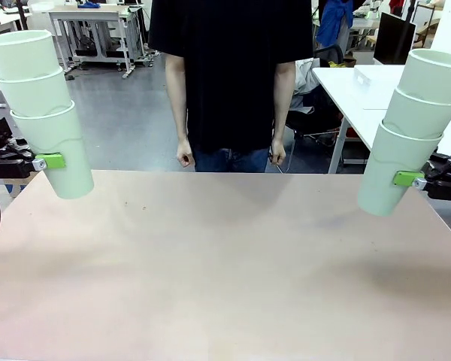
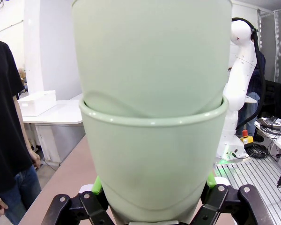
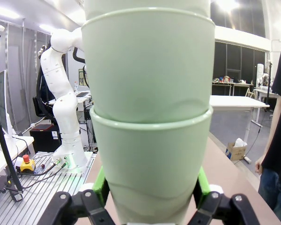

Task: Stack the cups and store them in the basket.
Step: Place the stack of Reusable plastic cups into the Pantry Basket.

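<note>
Clamped cups [image 2: 152, 140] mostly hide left claw [image 2: 154, 183] and right claw [image 3: 151, 183] pads [image 3: 99, 183].

Beige worktop [image 1: 225, 286] spans the lower frame; a person in a black shirt [image 1: 229, 68] stands at top centre; a white desk [image 1: 353, 90] and a dark monitor [image 1: 395, 37] sit upper right.

We count six cups [image 1: 30, 56], in two stacks of three: the nine o'clock stack [image 1: 56, 135] and the three o'clock stack [image 1: 406, 120]. We count two grippers, a left gripper [image 1: 51, 161] and a right gripper [image 1: 407, 178], one to each stack. We also count one person [image 1: 229, 75] at twelve o'clock and one table [image 1: 225, 263].
</note>
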{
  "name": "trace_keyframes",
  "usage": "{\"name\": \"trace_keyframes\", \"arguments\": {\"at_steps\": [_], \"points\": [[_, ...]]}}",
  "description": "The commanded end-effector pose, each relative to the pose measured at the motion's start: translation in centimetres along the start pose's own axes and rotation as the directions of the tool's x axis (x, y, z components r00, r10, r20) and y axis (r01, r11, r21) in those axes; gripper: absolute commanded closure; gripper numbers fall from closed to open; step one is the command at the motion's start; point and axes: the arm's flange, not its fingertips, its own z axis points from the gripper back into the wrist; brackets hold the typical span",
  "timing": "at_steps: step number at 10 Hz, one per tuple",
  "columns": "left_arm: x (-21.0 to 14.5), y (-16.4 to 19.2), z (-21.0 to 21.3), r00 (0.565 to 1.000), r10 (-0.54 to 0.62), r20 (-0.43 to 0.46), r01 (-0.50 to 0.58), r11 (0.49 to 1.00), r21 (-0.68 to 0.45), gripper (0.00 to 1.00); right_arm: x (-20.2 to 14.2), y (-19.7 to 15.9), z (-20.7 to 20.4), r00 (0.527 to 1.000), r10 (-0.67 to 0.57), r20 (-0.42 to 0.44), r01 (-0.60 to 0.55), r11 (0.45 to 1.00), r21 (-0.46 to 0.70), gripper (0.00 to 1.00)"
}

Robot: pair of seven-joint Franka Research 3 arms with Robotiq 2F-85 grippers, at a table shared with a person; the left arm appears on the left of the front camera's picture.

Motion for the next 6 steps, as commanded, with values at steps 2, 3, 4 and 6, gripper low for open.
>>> {"name": "trace_keyframes", "arguments": {"at_steps": [2, 3, 4, 6], "points": [[0.27, -0.06, -0.09, 1.0, -0.009, 0.01, 0.009, 1.0, -0.002, 0.13, 0.3, 0.08, 0.06, 1.0, 0.009, 0.006, -0.009, 1.0, 0.001, 0.14], [0.27, -0.06, -0.09, 1.0, -0.009, 0.01, 0.009, 1.0, -0.002, 0.13, 0.3, 0.08, 0.06, 1.0, 0.009, 0.006, -0.009, 1.0, 0.001, 0.14], [0.27, -0.06, -0.09, 1.0, -0.009, 0.01, 0.009, 1.0, -0.002, 0.13, 0.3, 0.08, 0.06, 1.0, 0.009, 0.006, -0.009, 1.0, 0.001, 0.14], [0.27, -0.06, -0.09, 1.0, -0.009, 0.01, 0.009, 1.0, -0.002, 0.13, 0.3, 0.08, 0.06, 1.0, 0.009, 0.006, -0.009, 1.0, 0.001, 0.14]]}}
